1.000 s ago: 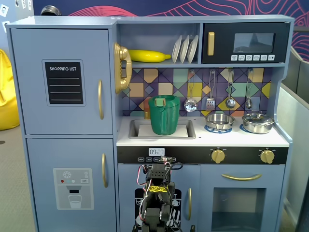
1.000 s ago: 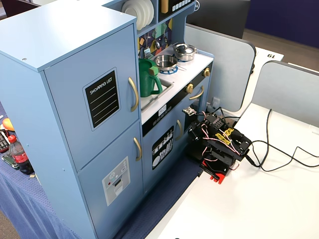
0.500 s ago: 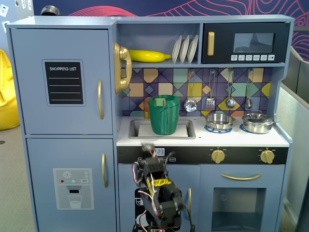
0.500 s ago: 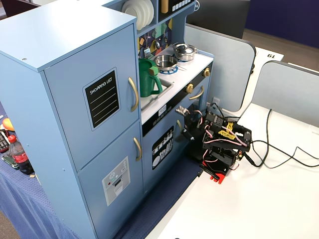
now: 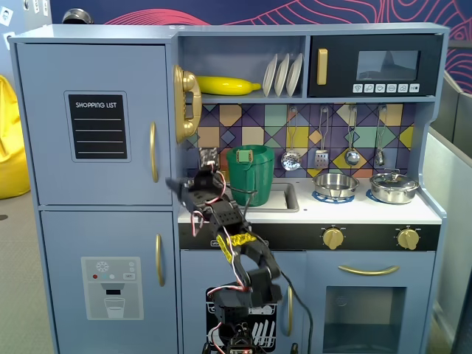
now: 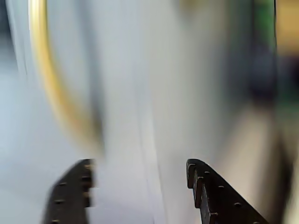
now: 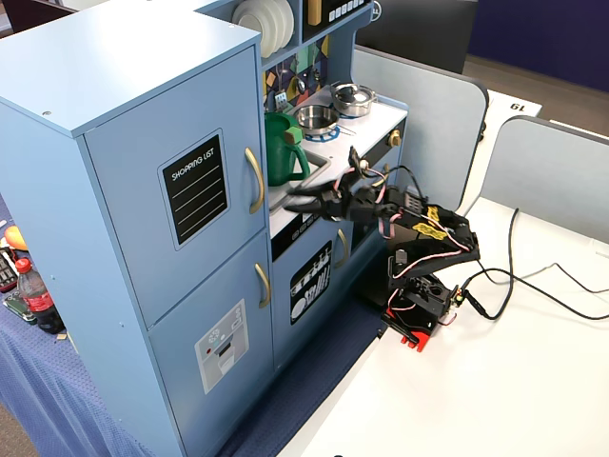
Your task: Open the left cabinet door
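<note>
The left cabinet door (image 5: 96, 122) is pale blue-grey with a black "SHOPPING LIST" panel and a vertical gold handle (image 5: 153, 151). It is closed in both fixed views (image 7: 181, 205). My gripper (image 5: 175, 186) hovers just right of the handle's lower end, in front of the door's edge (image 7: 295, 200). In the wrist view the handle (image 6: 49, 79) is a blurred gold curve at upper left. The gripper (image 6: 138, 163) is open, with both black fingers (image 6: 70, 191) apart and nothing between them. The handle sits up and left of the left finger.
Below is the door with the grey dispenser panel (image 5: 110, 276). A green pitcher (image 5: 249, 173) stands in the sink behind the arm. A gold telephone (image 5: 186, 102) hangs above. The arm's base (image 7: 419, 305) and cables (image 7: 533, 286) sit on the white table.
</note>
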Action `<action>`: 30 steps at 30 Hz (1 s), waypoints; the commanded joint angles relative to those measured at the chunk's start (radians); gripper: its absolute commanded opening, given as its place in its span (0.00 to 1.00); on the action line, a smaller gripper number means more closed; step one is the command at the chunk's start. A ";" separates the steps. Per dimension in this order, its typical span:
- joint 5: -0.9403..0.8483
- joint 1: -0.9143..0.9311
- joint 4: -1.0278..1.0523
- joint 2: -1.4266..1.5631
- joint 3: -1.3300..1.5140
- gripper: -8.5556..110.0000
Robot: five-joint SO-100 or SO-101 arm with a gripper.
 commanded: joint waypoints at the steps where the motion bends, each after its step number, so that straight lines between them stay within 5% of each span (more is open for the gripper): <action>1: 0.048 0.020 -0.164 -0.095 -0.141 0.27; 30: -0.140 -0.204 -0.291 -0.290 -0.264 0.25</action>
